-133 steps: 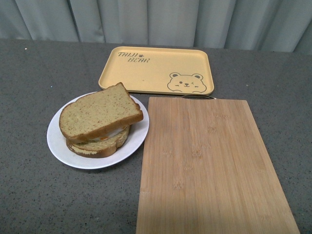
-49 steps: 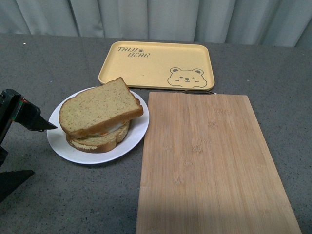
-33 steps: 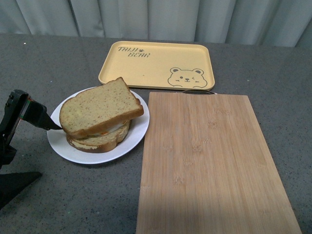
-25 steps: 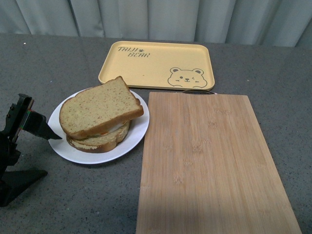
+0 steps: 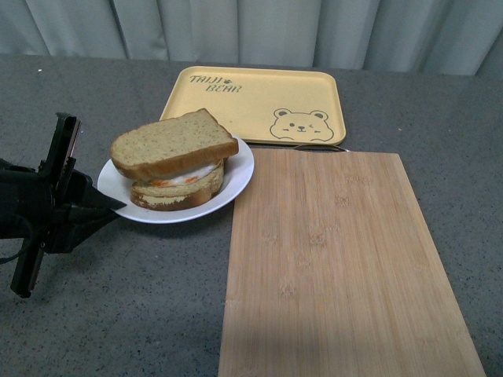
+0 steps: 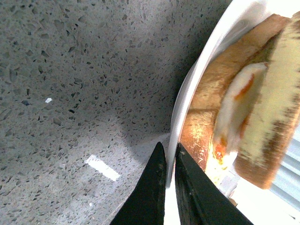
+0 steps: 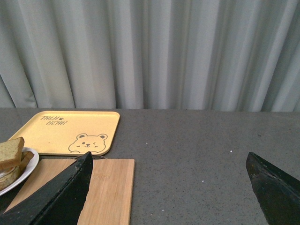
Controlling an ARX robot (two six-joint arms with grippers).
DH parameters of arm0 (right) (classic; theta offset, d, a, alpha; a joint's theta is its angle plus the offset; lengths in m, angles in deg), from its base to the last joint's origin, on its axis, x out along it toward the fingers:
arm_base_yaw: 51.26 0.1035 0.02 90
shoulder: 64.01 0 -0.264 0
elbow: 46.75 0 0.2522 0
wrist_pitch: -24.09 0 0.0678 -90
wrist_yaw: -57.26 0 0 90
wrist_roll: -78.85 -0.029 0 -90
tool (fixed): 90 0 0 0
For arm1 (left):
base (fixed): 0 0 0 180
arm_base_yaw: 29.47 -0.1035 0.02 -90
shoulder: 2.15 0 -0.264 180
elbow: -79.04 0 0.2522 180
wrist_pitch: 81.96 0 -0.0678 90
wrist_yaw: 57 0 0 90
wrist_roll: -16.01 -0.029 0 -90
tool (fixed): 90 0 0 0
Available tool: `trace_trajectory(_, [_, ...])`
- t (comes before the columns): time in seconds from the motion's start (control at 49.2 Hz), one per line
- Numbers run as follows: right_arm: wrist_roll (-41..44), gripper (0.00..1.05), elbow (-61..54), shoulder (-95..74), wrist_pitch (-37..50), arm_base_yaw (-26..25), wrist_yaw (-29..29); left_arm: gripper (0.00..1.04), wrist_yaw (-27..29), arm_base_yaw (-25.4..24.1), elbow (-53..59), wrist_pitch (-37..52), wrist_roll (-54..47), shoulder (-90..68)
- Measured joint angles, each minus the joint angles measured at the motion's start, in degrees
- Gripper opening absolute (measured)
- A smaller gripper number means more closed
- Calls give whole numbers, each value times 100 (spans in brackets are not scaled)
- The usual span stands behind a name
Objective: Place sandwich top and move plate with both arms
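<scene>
The sandwich top [image 5: 173,143], a tan-brown bread slice, lies on a slice with fried egg on the white plate [image 5: 236,184]. The plate is tilted, its left side lifted off the grey counter. My left gripper [image 5: 110,206] is shut on the plate's left rim. In the left wrist view the black fingers [image 6: 152,187] pinch the white rim [image 6: 201,70], with the bread [image 6: 272,112] and egg beside them. My right gripper [image 7: 168,187] is open and empty, held high over the counter; it does not show in the front view. The plate's edge [image 7: 26,171] shows in the right wrist view.
A yellow bear tray [image 5: 251,106] lies at the back, also in the right wrist view [image 7: 70,131]. A bamboo cutting board [image 5: 338,259] lies right of the plate, which overlaps its corner. Grey curtains hang behind the counter.
My left gripper moved in from the left and closed on the plate's rim. The plate with the sandwich shifted right and back and tilted up at its left side.
</scene>
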Motion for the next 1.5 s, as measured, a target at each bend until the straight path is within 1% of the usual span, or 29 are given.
trace_trajectory(0.122, [0,95,0,0,0,0,0,5,-44,-11,146,367,48,-13])
trace_trajectory(0.386, [0,95,0,0,0,0,0,4,-55,-28,929,1657,170,297])
trace_trajectory(0.569, [0,95,0,0,0,0,0,4,-105,-20,1322,2302,295,590])
trace_trajectory(0.732, [0,95,-2,0,0,0,2,4,-122,79,1150,2406,367,734])
trace_trajectory(0.915, [0,95,0,0,0,0,0,4,-15,372,162,2166,490,619])
trace_trajectory(0.996, [0,95,-2,0,0,0,0,4,42,520,-398,1838,522,376])
trace_trajectory(1.159, [0,95,0,0,0,0,0,4,184,898,-1690,1281,658,-474])
trace_trajectory(1.322, [0,95,0,0,0,0,0,4,195,1259,-3373,577,713,-1510])
trace_trajectory(1.403, [0,95,0,0,0,0,0,4,227,1366,-4065,240,706,-1928])
trace_trajectory(1.505, [0,95,0,0,0,0,0,4,264,1419,-4577,52,713,-2262])
